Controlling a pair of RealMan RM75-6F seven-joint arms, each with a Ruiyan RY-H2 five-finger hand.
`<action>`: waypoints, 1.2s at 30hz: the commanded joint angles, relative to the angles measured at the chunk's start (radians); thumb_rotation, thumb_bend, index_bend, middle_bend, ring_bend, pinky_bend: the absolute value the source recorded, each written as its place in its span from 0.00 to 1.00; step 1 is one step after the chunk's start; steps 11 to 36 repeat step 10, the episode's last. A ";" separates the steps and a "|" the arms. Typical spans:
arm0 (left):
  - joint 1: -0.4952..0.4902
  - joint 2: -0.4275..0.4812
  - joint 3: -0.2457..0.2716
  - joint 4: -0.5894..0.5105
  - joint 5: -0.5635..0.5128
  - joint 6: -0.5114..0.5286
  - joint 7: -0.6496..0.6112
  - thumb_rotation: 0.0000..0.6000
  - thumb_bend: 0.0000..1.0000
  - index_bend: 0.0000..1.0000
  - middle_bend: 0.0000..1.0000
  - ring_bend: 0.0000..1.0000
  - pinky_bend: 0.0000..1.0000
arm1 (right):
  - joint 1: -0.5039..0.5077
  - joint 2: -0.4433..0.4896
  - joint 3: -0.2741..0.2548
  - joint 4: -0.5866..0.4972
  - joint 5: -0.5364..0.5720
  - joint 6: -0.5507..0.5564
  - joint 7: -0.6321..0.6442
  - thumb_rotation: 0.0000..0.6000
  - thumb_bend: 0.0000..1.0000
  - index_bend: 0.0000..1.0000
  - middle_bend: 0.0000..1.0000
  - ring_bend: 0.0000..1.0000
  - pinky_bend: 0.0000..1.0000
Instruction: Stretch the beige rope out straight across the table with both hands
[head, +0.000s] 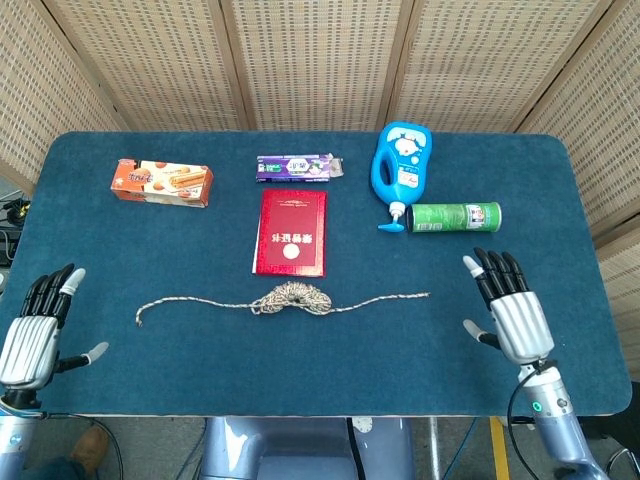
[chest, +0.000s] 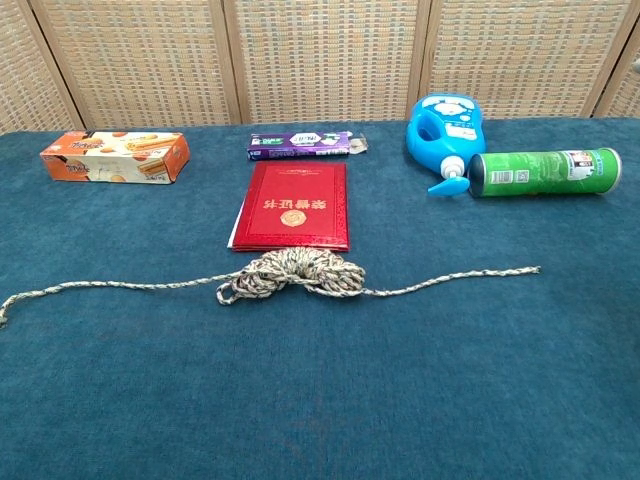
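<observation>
The beige rope (head: 290, 297) (chest: 290, 273) lies on the blue table, a coiled bundle in the middle with one loose strand running left and another right. My left hand (head: 35, 332) is open near the front left edge, well left of the rope's left end (head: 138, 318). Near the front right, my right hand (head: 510, 310) is open too, clear of the rope's right end (head: 426, 295). Neither hand shows in the chest view.
A red booklet (head: 291, 231) lies just behind the bundle. Further back are a biscuit box (head: 161, 182), a purple packet (head: 297, 168), a blue bottle (head: 401, 167) and a green can (head: 455, 217) on its side.
</observation>
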 joint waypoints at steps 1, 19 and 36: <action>0.013 -0.011 0.007 0.012 0.014 0.011 0.002 1.00 0.00 0.00 0.00 0.00 0.00 | -0.026 -0.001 -0.011 0.031 -0.033 0.027 0.016 1.00 0.00 0.00 0.00 0.00 0.00; 0.023 -0.023 0.006 0.020 0.036 0.006 0.019 1.00 0.00 0.00 0.00 0.00 0.00 | -0.056 -0.011 -0.008 0.055 -0.058 0.029 0.024 1.00 0.00 0.00 0.00 0.00 0.00; 0.023 -0.023 0.006 0.020 0.036 0.006 0.019 1.00 0.00 0.00 0.00 0.00 0.00 | -0.056 -0.011 -0.008 0.055 -0.058 0.029 0.024 1.00 0.00 0.00 0.00 0.00 0.00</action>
